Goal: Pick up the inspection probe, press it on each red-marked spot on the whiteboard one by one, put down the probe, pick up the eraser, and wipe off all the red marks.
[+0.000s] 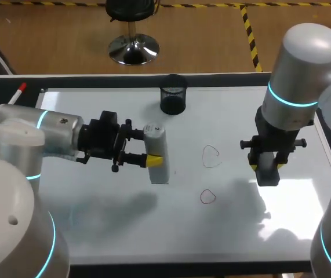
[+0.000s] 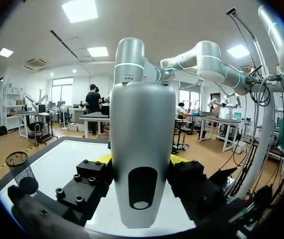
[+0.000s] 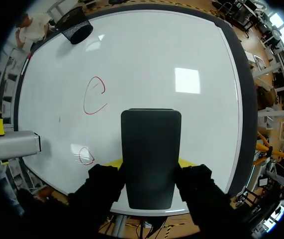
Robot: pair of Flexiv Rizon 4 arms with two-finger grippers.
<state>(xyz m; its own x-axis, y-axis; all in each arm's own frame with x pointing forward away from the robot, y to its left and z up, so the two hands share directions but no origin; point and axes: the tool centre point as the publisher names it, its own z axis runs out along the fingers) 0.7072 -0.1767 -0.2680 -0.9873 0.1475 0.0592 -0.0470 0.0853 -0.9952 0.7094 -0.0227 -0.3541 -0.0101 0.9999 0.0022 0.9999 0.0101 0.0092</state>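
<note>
The left gripper [image 1: 148,146] is clamped on the silver probe [image 1: 158,168], which sits between its two fingers over the middle of the whiteboard [image 1: 95,110]. The probe is to the left of the larger red mark [image 1: 211,155] and the smaller red mark [image 1: 207,197], apart from both. The right gripper [image 1: 268,165] grips the black eraser [image 1: 268,175] between its fingers, over the board's right part and to the right of the marks. A black mesh cup [image 1: 173,95] stands at the far edge.
</note>
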